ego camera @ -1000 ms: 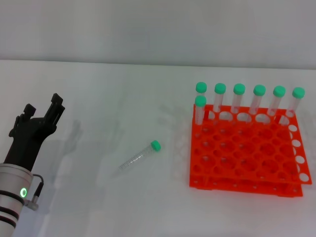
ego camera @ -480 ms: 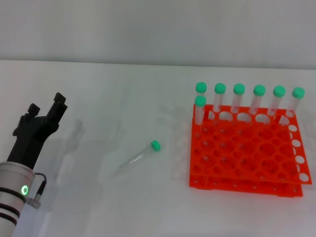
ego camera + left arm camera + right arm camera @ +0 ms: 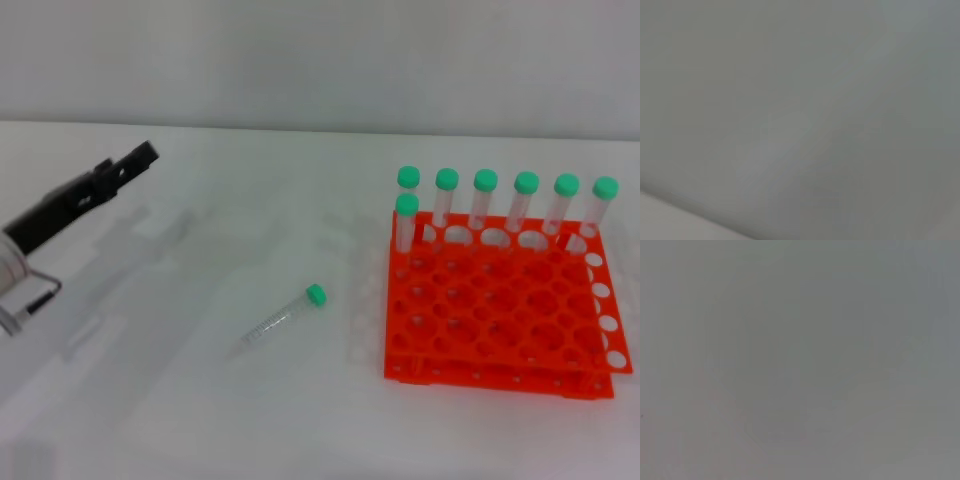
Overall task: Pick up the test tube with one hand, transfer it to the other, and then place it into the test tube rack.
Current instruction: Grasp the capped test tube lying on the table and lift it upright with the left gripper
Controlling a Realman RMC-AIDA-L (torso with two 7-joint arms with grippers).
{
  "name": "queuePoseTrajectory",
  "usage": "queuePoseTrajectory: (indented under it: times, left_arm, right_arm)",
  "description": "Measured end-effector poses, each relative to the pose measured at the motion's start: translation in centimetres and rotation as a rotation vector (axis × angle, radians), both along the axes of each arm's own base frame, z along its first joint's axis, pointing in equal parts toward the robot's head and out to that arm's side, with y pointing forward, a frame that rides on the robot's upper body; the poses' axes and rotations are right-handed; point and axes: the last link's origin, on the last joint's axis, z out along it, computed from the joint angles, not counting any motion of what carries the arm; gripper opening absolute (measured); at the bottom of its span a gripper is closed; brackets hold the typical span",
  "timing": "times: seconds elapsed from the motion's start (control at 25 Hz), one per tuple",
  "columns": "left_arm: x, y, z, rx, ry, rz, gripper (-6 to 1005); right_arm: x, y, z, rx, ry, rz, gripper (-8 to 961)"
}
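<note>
The test tube [image 3: 283,317] lies on its side on the white table, with its green cap [image 3: 316,294] pointing toward the orange-red test tube rack [image 3: 497,313]. My left gripper [image 3: 138,157] hangs above the table at the far left, well away from the tube, and is seen side-on with its tip pointing right. Its silver wrist cuff [image 3: 10,268] is at the left edge. Nothing is in the gripper. The right hand is out of view. Both wrist views show only plain grey.
Several green-capped tubes [image 3: 485,200] stand upright in the rack's back row, and one more [image 3: 405,222] stands at the back left corner. The rack's other holes hold nothing. A grey wall runs behind the table.
My left arm has swung up and back and turned, so the hand now shows side-on. The tube and the rack have not moved.
</note>
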Motion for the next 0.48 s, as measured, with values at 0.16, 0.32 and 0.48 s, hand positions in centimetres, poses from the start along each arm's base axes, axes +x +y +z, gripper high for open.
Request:
queuePoseTrajectory:
  times: [0.16, 0.32, 0.48]
  left_arm:
    - [2.3, 2.4, 2.1, -0.176, 0.093, -0.080, 893]
    - [5.4, 3.6, 3.7, -0.317, 0.207, -0.187, 893]
    - [8.2, 4.1, 4.7, -0.428, 0.271, -0.263, 892]
  right_arm:
    - [-0.1, 0.1, 0.1, 0.003, 0.000, 0.005, 869]
    - [-0.1, 0.1, 0.1, 0.006, 0.000, 0.006, 869]
    - [0.0, -0.1, 0.2, 0.009, 0.000, 0.006, 869]
